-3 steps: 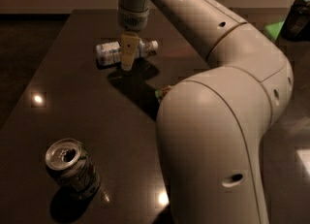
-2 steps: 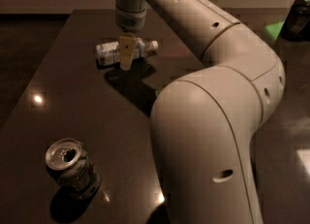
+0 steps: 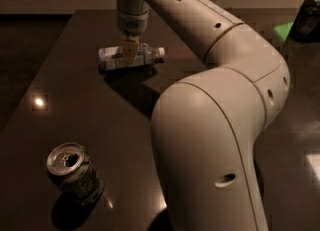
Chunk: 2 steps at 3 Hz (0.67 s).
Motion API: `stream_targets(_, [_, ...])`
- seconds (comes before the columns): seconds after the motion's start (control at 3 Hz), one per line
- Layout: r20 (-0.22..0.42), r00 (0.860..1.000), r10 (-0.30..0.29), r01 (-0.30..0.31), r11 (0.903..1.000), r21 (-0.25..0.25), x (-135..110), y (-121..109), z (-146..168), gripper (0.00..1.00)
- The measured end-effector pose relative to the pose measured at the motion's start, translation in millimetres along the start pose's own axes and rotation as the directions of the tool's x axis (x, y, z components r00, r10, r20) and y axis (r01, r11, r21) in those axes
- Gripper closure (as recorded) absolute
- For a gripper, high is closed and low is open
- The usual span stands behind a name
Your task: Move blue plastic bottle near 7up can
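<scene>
The blue plastic bottle (image 3: 111,58) lies on its side at the far middle of the dark table (image 3: 85,105), with its white cap pointing right. My gripper (image 3: 129,54) hangs straight down from the arm onto the bottle's middle and covers part of it. The 7up can (image 3: 73,172) stands upright near the table's front left, open silver top up, well apart from the bottle and gripper.
My arm's big elbow (image 3: 215,140) fills the right and front of the view and hides the table there. A dark and green packet (image 3: 306,17) sits at the far right. The table's left edge runs diagonally past the can.
The arm's elbow has shifted a little to the left and nearer. The gripper stays over the bottle, which has turned slightly, its cap end now a little nearer. The can has not moved.
</scene>
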<state>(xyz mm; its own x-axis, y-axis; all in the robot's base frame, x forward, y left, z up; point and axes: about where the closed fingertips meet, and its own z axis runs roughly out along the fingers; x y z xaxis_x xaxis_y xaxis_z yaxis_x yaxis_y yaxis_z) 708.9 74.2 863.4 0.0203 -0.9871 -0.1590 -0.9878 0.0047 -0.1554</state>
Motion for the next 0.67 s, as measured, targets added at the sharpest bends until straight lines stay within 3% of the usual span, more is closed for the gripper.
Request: stream_targets(0.67, [0.002, 0.999, -0.043, 0.043, 0.9983, 0.039, 20.4, 18.6, -24.1, 0.99])
